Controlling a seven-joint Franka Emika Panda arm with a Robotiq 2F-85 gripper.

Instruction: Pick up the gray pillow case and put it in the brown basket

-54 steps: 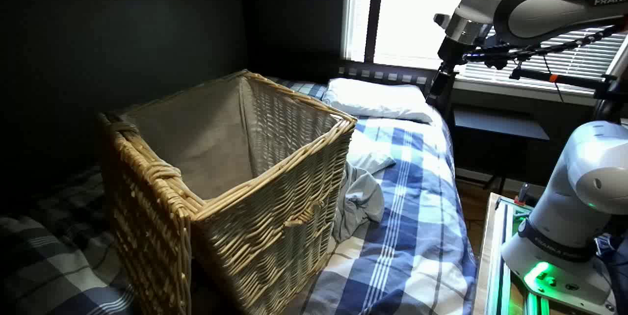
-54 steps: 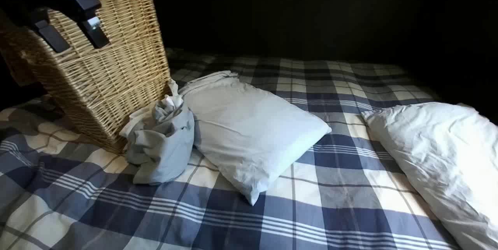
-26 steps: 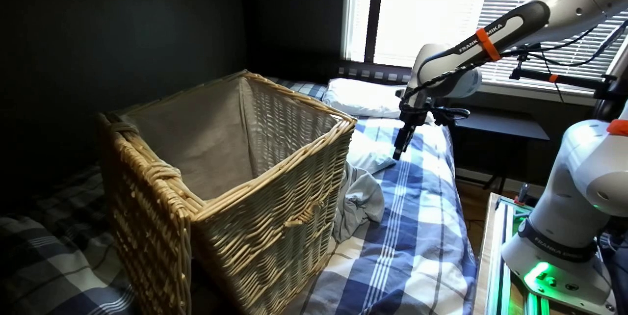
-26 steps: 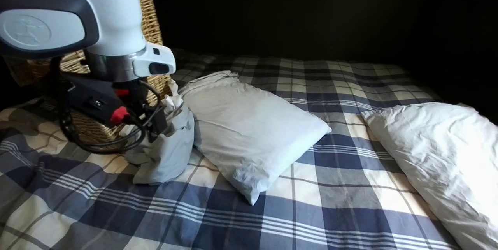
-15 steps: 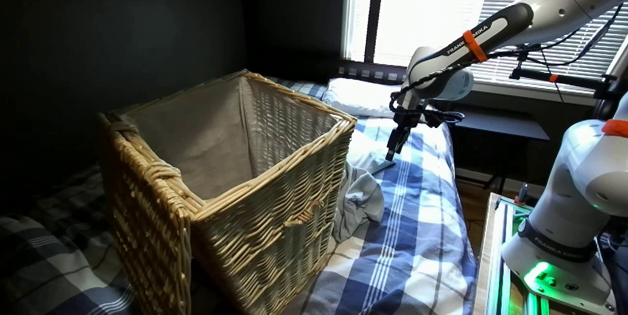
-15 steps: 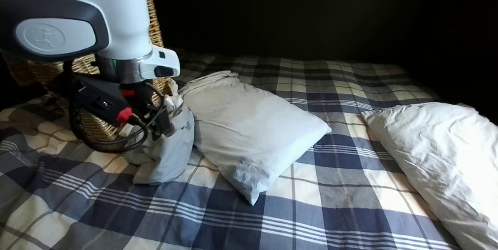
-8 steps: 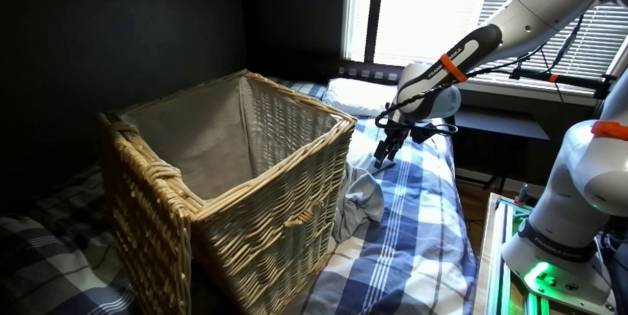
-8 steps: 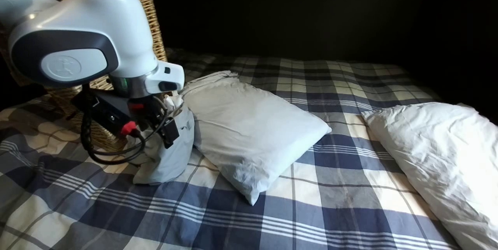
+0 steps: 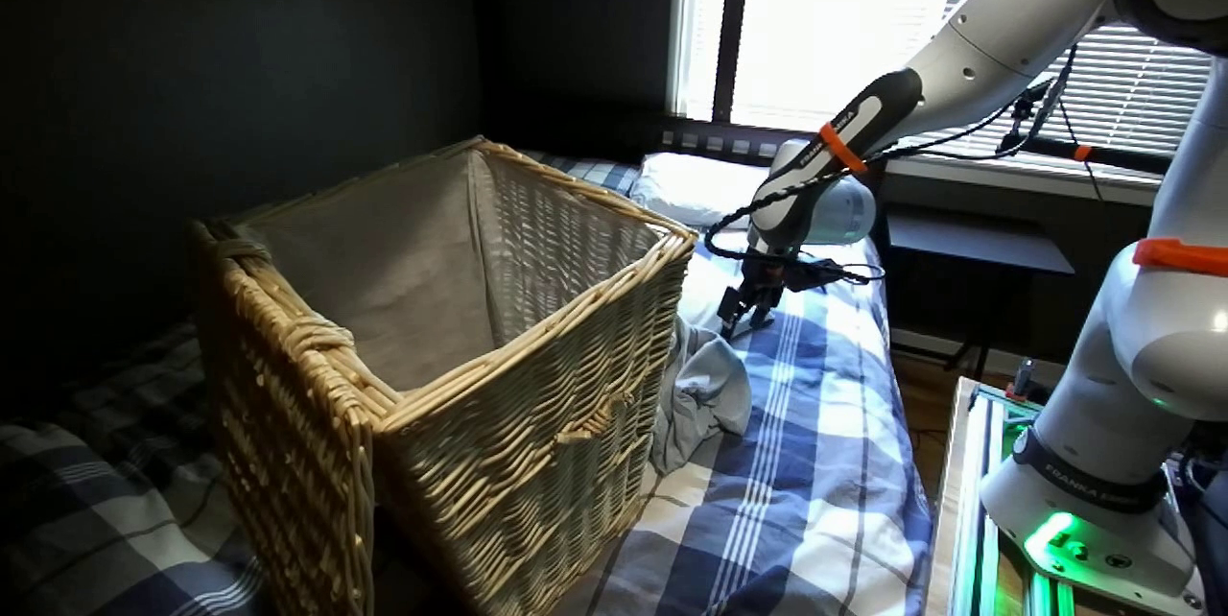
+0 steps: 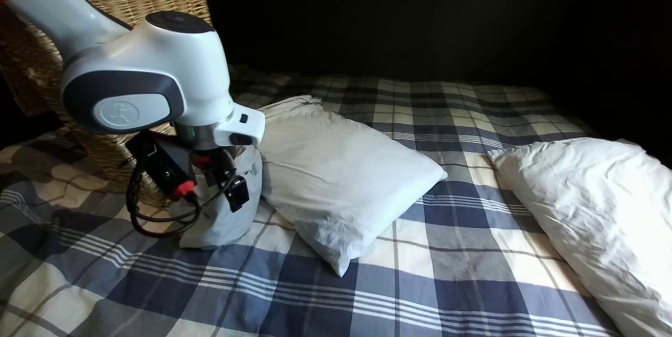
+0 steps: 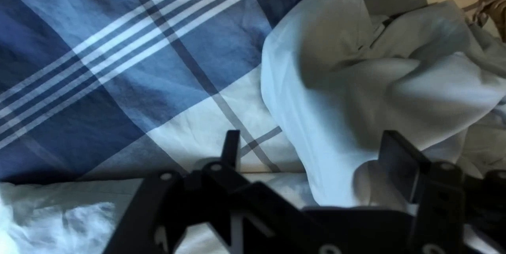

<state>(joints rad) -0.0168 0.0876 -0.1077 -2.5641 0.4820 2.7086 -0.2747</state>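
The end effector (image 11: pixel 314 153) has sunk nearer the pillow case (image 11: pixel 363 84), jaws apart; robot base (image 9: pixel 1094 510) reads "FRANKA".

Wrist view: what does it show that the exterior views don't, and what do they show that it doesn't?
Only the wrist view looks down past the gripper: its fingers plainly apart, the case and bedding showing between them.

Only the exterior views show the arm and far pillow; in an exterior view, also the window and the basket with its open top. A brown scrap at the wrist view's edge may be basket; too little shows to tell.

All share the gripper, case, bedding and near pillow.
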